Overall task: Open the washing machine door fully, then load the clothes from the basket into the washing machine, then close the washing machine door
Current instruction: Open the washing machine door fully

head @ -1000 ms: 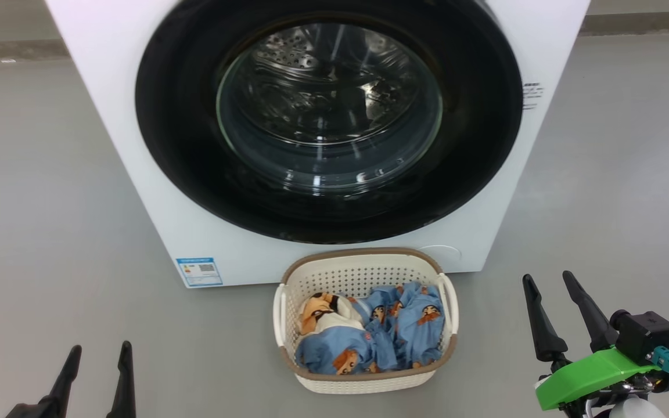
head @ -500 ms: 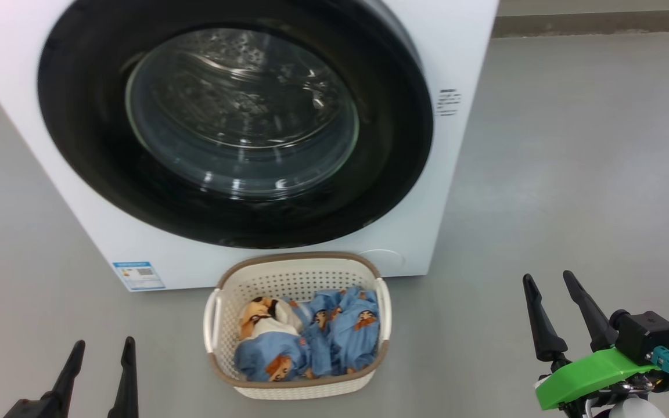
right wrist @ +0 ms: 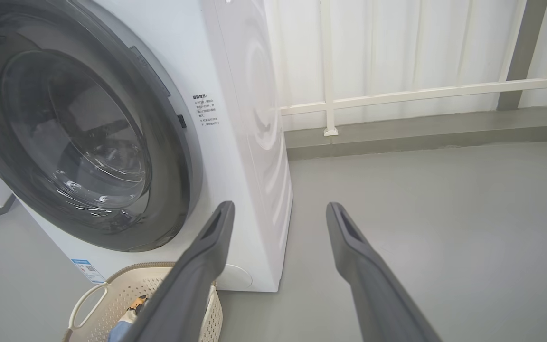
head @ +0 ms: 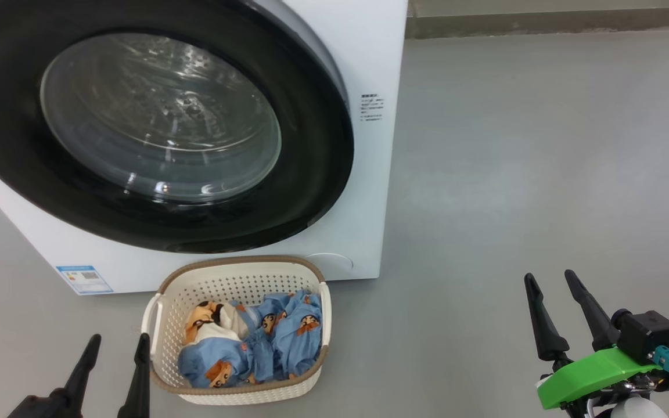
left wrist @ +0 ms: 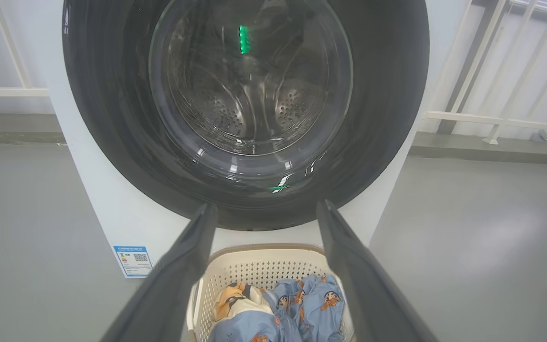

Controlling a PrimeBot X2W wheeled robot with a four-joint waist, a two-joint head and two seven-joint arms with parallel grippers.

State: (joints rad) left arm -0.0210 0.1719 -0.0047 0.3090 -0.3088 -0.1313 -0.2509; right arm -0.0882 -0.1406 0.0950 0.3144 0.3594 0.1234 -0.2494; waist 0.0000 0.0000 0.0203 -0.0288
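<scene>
Stretching out under everything was a smooth grey floor (head: pixel 514 174). At the back it met a low grey step (head: pixel 543 26). Above the step stood a white rail (right wrist: pixel 420 92) in front of a pale wall.

The washer (head: pixel 369 191) was a big white box that sat on the floor at the left. A small blue sticker (head: pixel 85 280) was stuck low on its front, near the left corner. The round door (head: pixel 317 162) took up most of the front. It had a wide black ring and a clear glass middle, and it stood slightly ajar. Through the glass, the steel drum (left wrist: pixel 254 104) with its little holes could be seen.

The basket (head: pixel 236 264) stood on the floor just in front of the washer, below the door. It was cream with many small holes, a brown rim and a handle on each side. The clothes (head: pixel 288 342) lay inside it in a bunch. They were blue with orange cartoon faces, and one had a cream patch at the left. They sat below the rim.

The left gripper (head: pixel 120 338) was low at the left, near the basket's left handle. Its two dark fingers were spread apart and held nothing. The right gripper (head: pixel 549 275) was well apart from the basket, over the floor at the right. Its fingers were spread too, with nothing between them. A green part (head: pixel 596 374) and a small black camera (head: pixel 645 337) sat behind them.
</scene>
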